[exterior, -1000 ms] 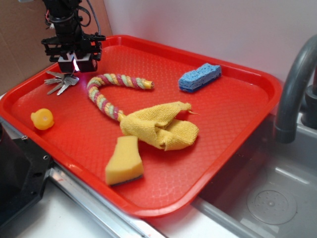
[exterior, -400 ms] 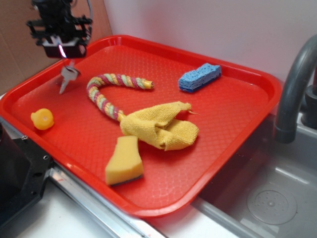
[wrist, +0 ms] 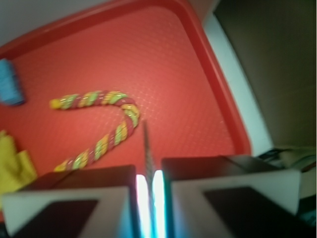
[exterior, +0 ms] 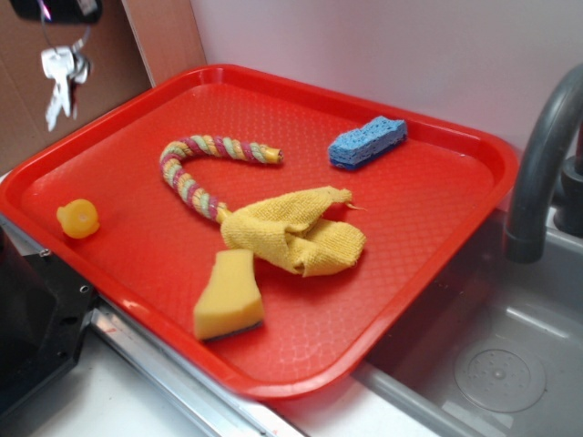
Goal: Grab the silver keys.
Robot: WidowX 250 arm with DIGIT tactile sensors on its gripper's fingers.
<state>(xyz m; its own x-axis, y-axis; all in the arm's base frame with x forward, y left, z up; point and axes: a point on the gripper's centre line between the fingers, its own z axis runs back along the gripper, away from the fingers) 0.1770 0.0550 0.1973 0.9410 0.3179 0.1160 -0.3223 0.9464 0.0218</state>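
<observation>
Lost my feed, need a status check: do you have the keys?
Gripper shut on the keys. Keys hanging in the air, clear of the red tray. Nothing in the way.

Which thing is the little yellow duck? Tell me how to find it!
Start with the big red tray beside the sink. Go to its near left corner, left of the stripy rope and well away from the other things. The yellow duck sits there alone: small, round and shiny, unlike the blocky yellow sponge and the crumpled yellow cloth.
</observation>
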